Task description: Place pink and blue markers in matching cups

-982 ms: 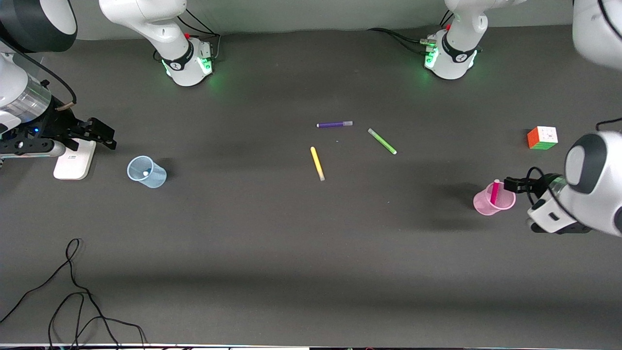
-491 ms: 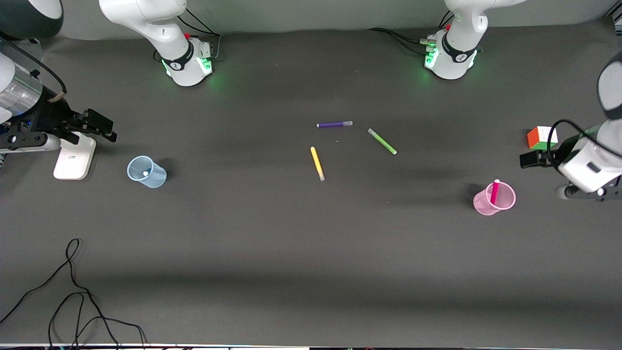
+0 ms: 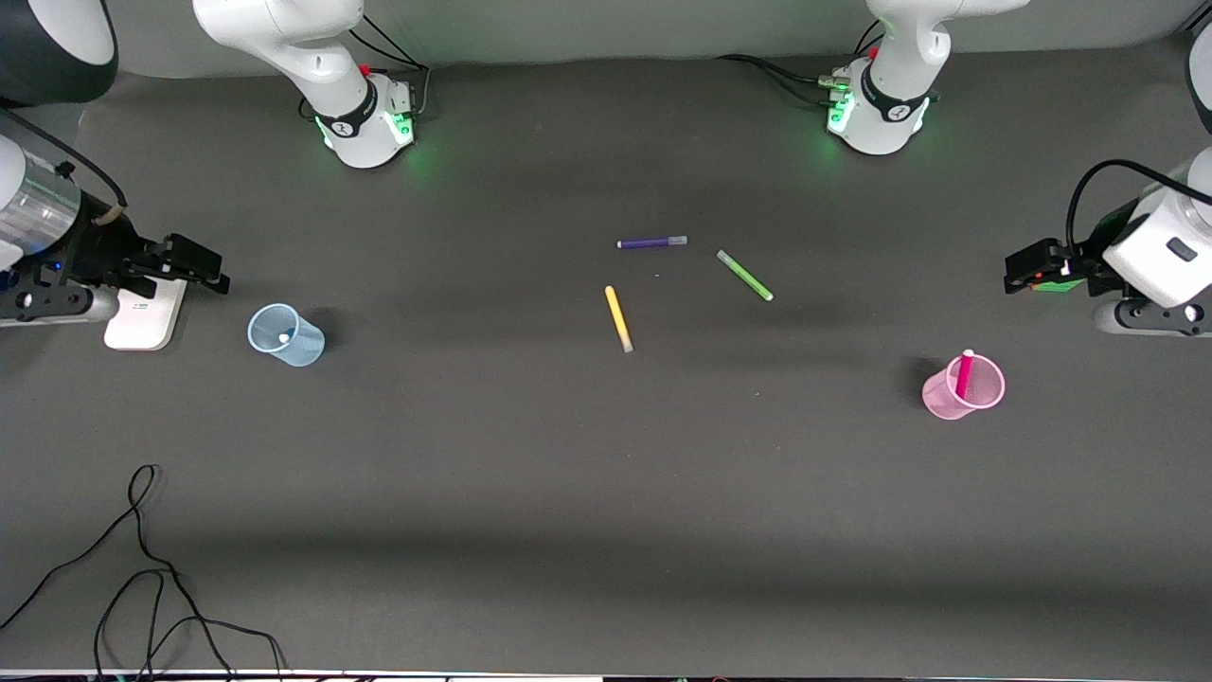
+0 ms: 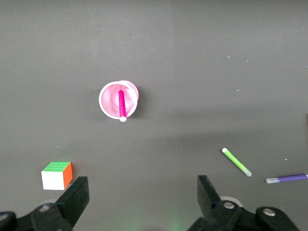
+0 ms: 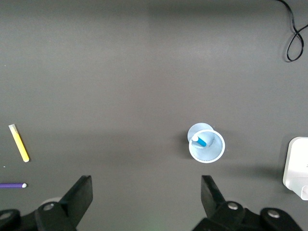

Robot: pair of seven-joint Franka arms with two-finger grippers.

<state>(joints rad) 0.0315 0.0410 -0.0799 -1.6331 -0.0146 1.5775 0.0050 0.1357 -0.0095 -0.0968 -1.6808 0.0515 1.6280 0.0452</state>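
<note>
The pale pink cup [image 3: 964, 386] stands toward the left arm's end of the table with the pink marker [image 3: 964, 372] upright in it. Both also show in the left wrist view, cup [image 4: 111, 91] and marker [image 4: 121, 104]. The pale blue cup [image 3: 285, 334] stands toward the right arm's end and holds the blue marker [image 5: 198, 140]. Only its pale tip [image 3: 282, 335] shows in the front view. My left gripper [image 3: 1018, 270] is open and empty over the colour cube. My right gripper [image 3: 204, 265] is open and empty beside a white pad, apart from the blue cup [image 5: 207, 146].
A purple pen [image 3: 651, 242], a green pen [image 3: 744, 275] and a yellow pen [image 3: 618, 318] lie mid-table. The colour cube [image 4: 57, 174] sits farther from the front camera than the pink cup. A white pad [image 3: 142, 317] lies beside the blue cup. A black cable [image 3: 142, 568] lies near the front edge.
My left gripper has drawn away from the pink cup and now hangs over the colour cube. The pink marker stays in the cup. My right gripper has barely shifted.
</note>
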